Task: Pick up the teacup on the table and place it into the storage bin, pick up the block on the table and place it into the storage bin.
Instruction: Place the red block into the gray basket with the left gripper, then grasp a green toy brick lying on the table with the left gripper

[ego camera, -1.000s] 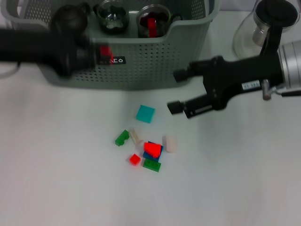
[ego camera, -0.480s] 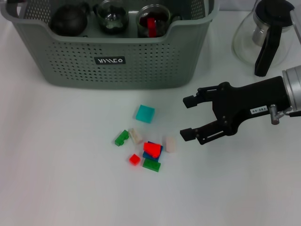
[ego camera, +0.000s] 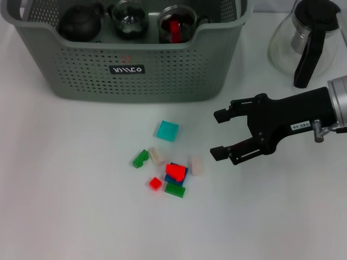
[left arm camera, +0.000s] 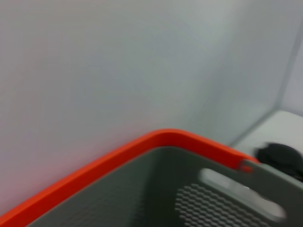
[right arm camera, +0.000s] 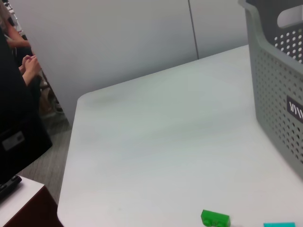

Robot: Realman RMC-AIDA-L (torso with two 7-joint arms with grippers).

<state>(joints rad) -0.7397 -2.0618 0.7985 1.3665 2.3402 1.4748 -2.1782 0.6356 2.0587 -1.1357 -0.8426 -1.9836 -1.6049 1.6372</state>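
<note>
The storage bin (ego camera: 135,81) stands at the back of the table. Inside it are a dark teapot (ego camera: 79,23), a glass teacup (ego camera: 130,19) and a second glass teacup (ego camera: 176,24) with a red block in it. Several loose blocks lie in front of the bin: a teal block (ego camera: 167,130), a green block (ego camera: 140,158), a red block (ego camera: 174,171) on a blue one, and a beige block (ego camera: 196,166). My right gripper (ego camera: 217,134) is open, just right of the beige block. The left gripper is out of view; its wrist view shows only the bin's rim (left arm camera: 142,146).
A glass carafe with a black handle (ego camera: 306,40) stands at the back right. The right wrist view shows the bin's corner (right arm camera: 279,94), the green block (right arm camera: 215,218), the table's far edge and people beyond it.
The left arm, which stretched across the bin's front a second ago, has left the head view. My right gripper came down and forward to beside the blocks, then barely moved.
</note>
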